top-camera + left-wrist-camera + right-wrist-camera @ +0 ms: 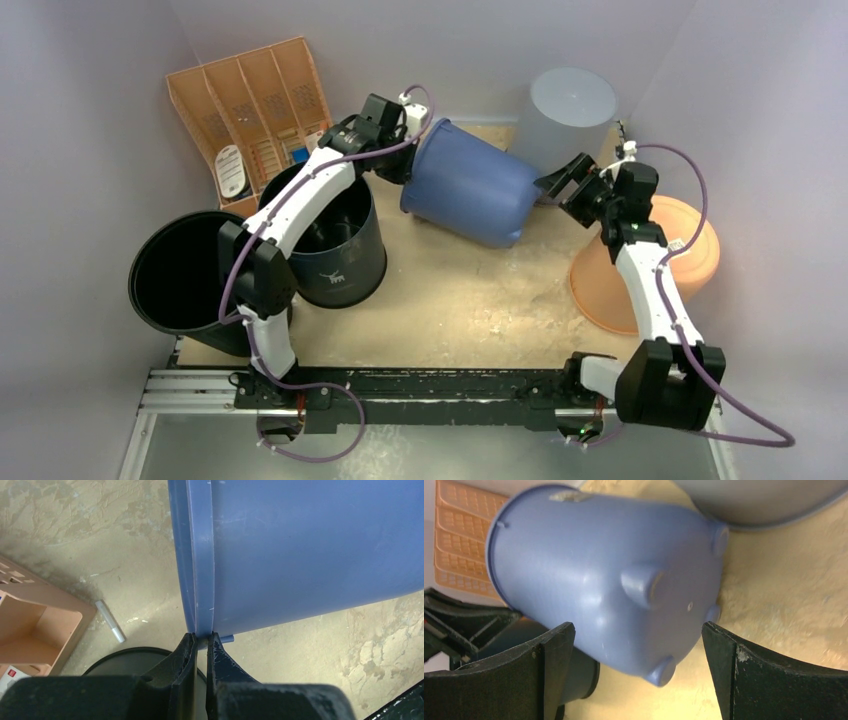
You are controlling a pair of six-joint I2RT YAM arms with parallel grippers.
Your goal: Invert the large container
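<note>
Lying tilted on the bench (450,310), the blue container (465,190) is pinched at its rim by the left hand (200,638); the right hand (638,630) is held spread beside its base.

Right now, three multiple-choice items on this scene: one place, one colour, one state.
1. Where does the left pincer hold the blue bucket? A. rim B. base C. feet
2. Colour of the basin by the right arm? A. green B. orange C. black
3. The right pincer is: A. shut on the bucket B. not in view C. open
Answers: 1 A, its fingers pinch the rim in the left wrist view. 2 B, it shows orange from above. 3 C, its fingers stand wide apart by the bucket's base.
</note>
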